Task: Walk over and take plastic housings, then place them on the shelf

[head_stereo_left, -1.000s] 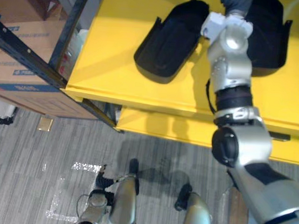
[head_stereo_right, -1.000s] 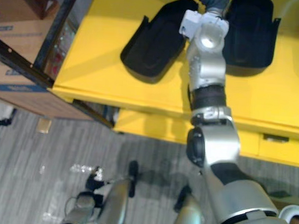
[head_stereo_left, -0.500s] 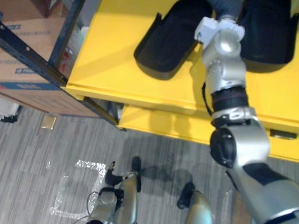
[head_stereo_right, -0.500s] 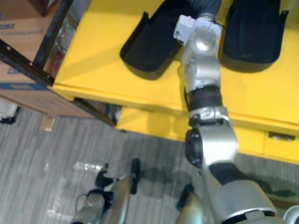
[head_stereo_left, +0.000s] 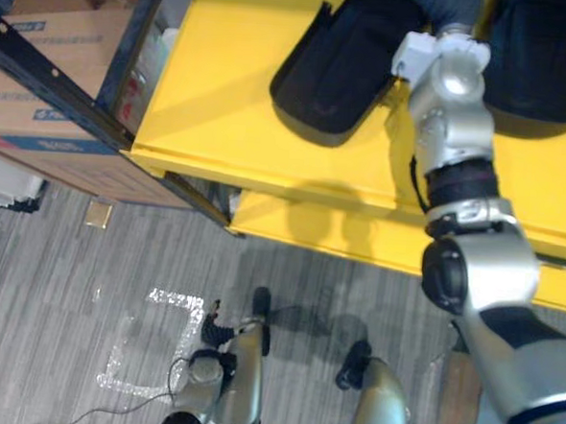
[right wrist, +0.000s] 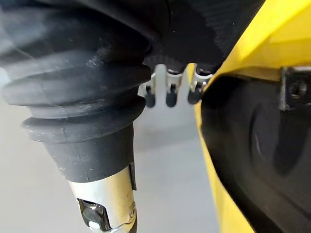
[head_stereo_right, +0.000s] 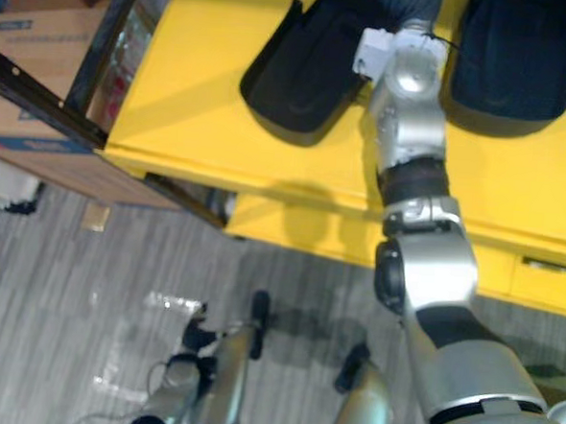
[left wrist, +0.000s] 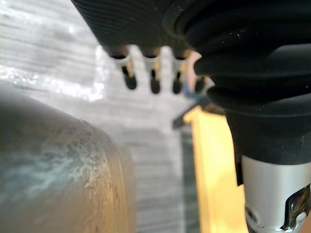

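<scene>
Two black plastic housings lie hollow side up on the yellow table (head_stereo_left: 222, 103): a left housing (head_stereo_left: 345, 67) and a right housing (head_stereo_left: 547, 60). My right arm reaches up over the table between them, its dark wrist cover (head_stereo_left: 451, 6) at the far edge of the view. In the right wrist view my right hand (right wrist: 168, 94) has straight fingers holding nothing, and a black housing (right wrist: 252, 160) lies close beside them. My left hand (left wrist: 153, 80) hangs relaxed and empty above the grey floor, near the table's edge (left wrist: 211, 170).
A dark metal shelf frame (head_stereo_left: 51, 68) with cardboard boxes (head_stereo_left: 39, 111) stands to the left of the table. A lower yellow level (head_stereo_left: 339, 244) juts out beneath the tabletop. The grey carpet bears a pale tape mark (head_stereo_left: 150, 343) and a small tan square (head_stereo_left: 98, 213).
The whole picture has shifted, so the camera moved. My right arm still reaches between the two housings, and my left hand still hangs low.
</scene>
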Available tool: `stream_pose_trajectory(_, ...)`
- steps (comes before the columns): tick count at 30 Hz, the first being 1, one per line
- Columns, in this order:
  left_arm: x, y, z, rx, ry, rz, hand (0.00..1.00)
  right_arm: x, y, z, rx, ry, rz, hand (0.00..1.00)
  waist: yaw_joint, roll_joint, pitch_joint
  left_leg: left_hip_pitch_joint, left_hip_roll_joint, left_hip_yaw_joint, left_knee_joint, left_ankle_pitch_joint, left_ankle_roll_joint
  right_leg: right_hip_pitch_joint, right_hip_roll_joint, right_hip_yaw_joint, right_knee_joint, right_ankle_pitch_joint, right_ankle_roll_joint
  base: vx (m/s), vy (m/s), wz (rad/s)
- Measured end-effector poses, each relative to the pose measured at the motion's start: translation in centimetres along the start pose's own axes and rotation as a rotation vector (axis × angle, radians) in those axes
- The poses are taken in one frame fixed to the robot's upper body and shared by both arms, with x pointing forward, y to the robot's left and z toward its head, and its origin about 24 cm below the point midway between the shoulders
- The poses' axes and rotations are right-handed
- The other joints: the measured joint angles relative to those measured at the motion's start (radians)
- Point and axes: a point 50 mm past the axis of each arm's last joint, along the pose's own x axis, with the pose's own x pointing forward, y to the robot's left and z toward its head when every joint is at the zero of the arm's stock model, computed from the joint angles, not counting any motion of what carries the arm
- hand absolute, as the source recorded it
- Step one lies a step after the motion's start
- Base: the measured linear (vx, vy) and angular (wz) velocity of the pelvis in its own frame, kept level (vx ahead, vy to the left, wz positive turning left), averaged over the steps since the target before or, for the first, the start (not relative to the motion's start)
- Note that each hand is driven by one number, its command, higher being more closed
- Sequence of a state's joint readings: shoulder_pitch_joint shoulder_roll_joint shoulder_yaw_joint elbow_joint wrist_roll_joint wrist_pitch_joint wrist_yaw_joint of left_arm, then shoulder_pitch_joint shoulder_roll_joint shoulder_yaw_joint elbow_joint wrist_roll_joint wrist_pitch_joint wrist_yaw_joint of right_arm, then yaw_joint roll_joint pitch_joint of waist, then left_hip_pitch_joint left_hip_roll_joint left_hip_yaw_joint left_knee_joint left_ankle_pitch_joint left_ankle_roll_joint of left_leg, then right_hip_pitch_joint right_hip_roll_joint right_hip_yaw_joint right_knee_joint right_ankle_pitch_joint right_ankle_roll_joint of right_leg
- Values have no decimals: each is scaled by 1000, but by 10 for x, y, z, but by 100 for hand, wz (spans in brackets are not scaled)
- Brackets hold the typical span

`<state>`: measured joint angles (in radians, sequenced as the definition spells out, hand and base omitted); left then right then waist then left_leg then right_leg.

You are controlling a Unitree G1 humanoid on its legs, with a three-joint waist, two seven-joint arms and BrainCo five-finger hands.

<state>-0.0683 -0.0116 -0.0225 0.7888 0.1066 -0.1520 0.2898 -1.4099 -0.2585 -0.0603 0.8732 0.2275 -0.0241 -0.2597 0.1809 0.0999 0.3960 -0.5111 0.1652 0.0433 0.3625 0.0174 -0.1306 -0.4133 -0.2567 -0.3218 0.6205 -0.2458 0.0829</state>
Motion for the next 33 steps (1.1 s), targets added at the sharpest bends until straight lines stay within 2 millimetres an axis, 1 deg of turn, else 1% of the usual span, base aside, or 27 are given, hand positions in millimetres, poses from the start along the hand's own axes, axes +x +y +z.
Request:
stream_pose_trajectory(7,0,1,1,-22,2,5,0,1,3,2,3,-3,36,0,1,2,1,-17,2,-2,28,-10,2,-11,-1,4,14,-2,0,-4,6,-1)
stream_pose_trajectory(12,0,0,1,-26,-1,5,0,0,11,9,-6,-39,68,0,6,3,2,-23,3,6,35,-13,3,-24,-1,16,20,-2,0,-11,14,-4)
stream_pose_trajectory(14,1,0,4,-36,-10,6,0,1,15,17,-3,-74,81,0,9,6,3,-45,8,5,57,-21,3,-43,0,19,32,-3,-1,-3,5,-3)
stream_pose_trajectory(16,1,-1,5,-40,-13,5,0,1,15,19,0,-83,82,0,11,10,5,-49,9,3,69,-26,4,-42,0,19,36,-3,-1,0,0,0)
stream_pose_trajectory(20,1,-1,6,-45,-16,5,0,0,18,24,10,-112,94,0,23,10,5,-50,9,2,75,-29,5,-41,0,20,41,-6,0,0,0,0)
stream_pose_trajectory(23,1,-1,6,-49,-23,8,0,-1,22,25,12,-123,118,0,25,10,5,-52,9,-1,90,-35,7,-41,-3,19,54,-15,0,0,0,0)
stream_pose_trajectory(26,1,0,6,-50,-24,10,0,-2,24,30,27,-143,135,0,25,10,5,-52,9,-3,92,-36,7,-41,-4,18,61,-20,0,0,0,0)
stream_pose_trajectory(30,1,0,6,-50,-24,11,0,-4,25,44,60,-207,134,0,22,10,5,-50,9,-2,91,-35,7,-41,-5,19,64,-21,-1,0,0,0)
stream_pose_trajectory(32,1,0,6,-51,-24,11,0,-7,26,58,41,-279,111,0,20,10,5,-48,9,-1,90,-35,6,-40,-6,20,64,-21,-1,0,0,0)
stream_pose_trajectory(33,1,0,7,-50,-24,12,0,-13,27,69,6,-356,93,0,17,10,5,-43,9,2,88,-35,6,-37,-6,21,63,-21,-1,0,0,0)
